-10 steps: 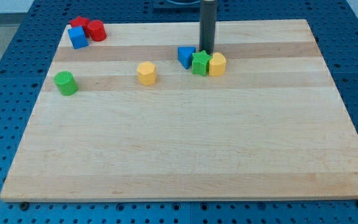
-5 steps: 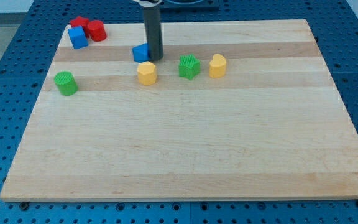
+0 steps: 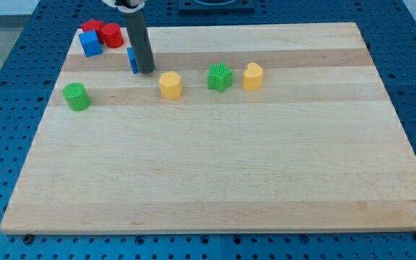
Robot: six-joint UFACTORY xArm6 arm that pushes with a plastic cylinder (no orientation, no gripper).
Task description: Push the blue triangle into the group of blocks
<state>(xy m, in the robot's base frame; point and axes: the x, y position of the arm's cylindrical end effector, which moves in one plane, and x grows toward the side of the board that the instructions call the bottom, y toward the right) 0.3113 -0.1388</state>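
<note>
The blue triangle (image 3: 132,59) lies near the view's top left, mostly hidden behind my rod. My tip (image 3: 145,71) rests on the board against the triangle's right side. Left of it, at the top-left corner, stands a group of a blue block (image 3: 90,44), a red cylinder (image 3: 112,35) and another red block (image 3: 89,27) behind them. The triangle is a short gap to the right of that group.
A green cylinder (image 3: 76,96) stands at the left. A yellow hexagonal block (image 3: 170,84), a green star-shaped block (image 3: 220,76) and a yellow block (image 3: 252,76) stand in a row right of my tip. The wooden board (image 3: 215,173) lies on a blue perforated table.
My tip has swept left along the board's top, pushing the blue triangle from beside the green star block to near the top-left group. The green star and yellow block shifted slightly apart.
</note>
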